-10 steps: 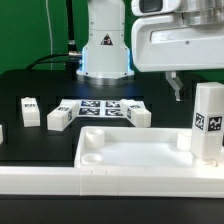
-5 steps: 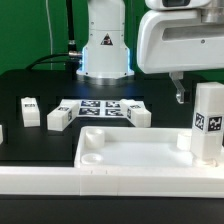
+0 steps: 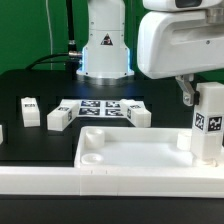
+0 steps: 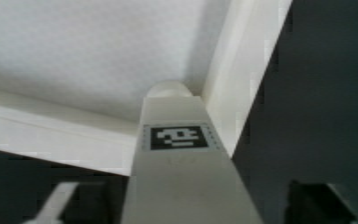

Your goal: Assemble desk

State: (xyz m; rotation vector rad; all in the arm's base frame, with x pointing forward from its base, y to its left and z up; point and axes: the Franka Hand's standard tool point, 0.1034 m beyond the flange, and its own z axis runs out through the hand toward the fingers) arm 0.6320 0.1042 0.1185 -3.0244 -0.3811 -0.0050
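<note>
Five square white legs are in view: four lie loose on the table (image 3: 30, 148), at (image 3: 30, 110), (image 3: 58, 118) and (image 3: 138, 115), and one upright leg (image 3: 208, 120) stands at the corner of the desk slab (image 3: 140, 158) on the exterior view's right. One slab is present, lying flat with its raised rim up, nearest the camera. Two round sockets show clearly in its corners on the exterior view's left. One marker board (image 3: 100, 108) lies between two of the loose legs. One long white rail (image 3: 100, 183) runs along the slab's near side.

The table surface is black. A green backdrop stands behind the white robot base (image 3: 105, 45).

One gripper (image 4: 190, 205) straddles the top of the upright leg, with its fingers (image 3: 186, 93) to either side of it. The jaws stand apart by about the leg's width; whether they clamp the leg cannot be told.

Compared with a second ago, the gripper has turned in place at the upright leg. The loose legs, slab and board lie unchanged.
</note>
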